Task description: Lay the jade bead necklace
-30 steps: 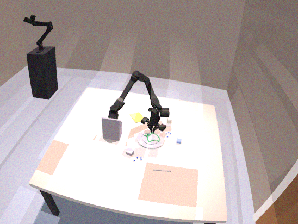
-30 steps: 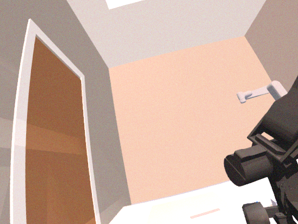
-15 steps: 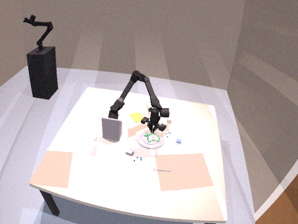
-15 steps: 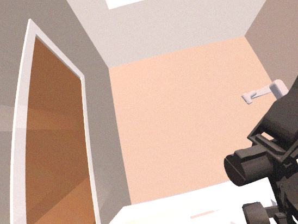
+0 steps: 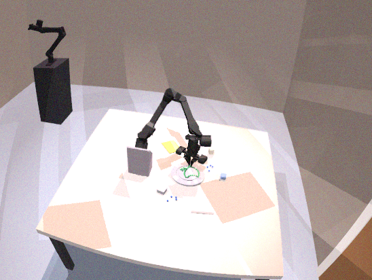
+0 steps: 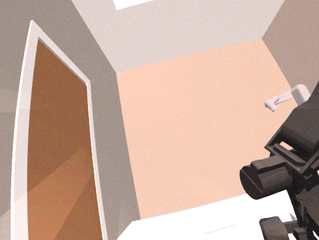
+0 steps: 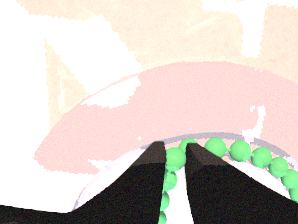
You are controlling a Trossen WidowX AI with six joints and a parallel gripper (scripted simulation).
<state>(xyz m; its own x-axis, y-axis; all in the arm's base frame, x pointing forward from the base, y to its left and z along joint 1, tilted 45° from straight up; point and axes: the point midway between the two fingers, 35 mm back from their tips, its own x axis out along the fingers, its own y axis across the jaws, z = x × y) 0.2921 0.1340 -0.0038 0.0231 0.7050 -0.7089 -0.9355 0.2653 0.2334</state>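
The gripper is nearly closed, with a bead of the green necklace pinched between its fingertips. The necklace is draped over the round board on the worktop. If it were released now, beads might settle outside the groove, since the strand is bunched. One gripper, one necklace, one board and one yellow piece are counted.
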